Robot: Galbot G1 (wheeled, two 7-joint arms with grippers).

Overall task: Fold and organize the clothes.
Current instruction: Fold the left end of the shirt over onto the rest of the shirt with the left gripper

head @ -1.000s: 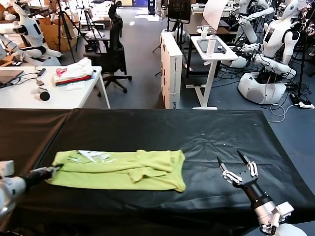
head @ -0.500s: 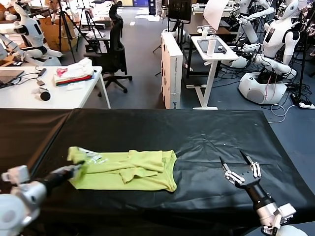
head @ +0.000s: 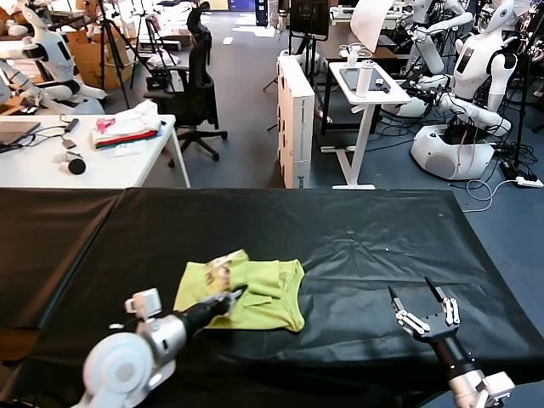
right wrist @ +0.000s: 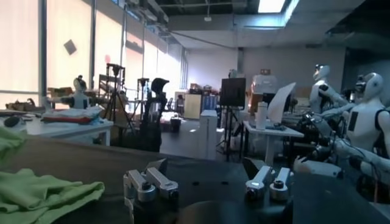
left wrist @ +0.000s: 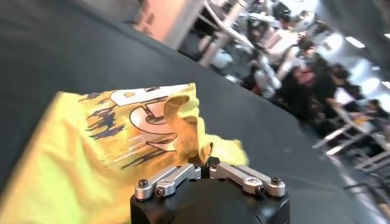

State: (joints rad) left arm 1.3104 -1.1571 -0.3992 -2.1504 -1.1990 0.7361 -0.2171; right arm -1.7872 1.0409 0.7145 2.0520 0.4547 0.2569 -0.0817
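Gripping one T-shirt (head: 255,293) | left hand (head: 235,296) clamped | right hand (head: 424,303) spread

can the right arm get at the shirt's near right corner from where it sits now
Probably yes: the right gripper is open, and only bare black table lies between it and the T-shirt.

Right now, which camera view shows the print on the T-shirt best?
The left wrist view: the print fills the turned-over cloth just beyond the left gripper, which is shut on the T-shirt. The head view shows it only as a small pale patch. The right wrist view shows plain green cloth.
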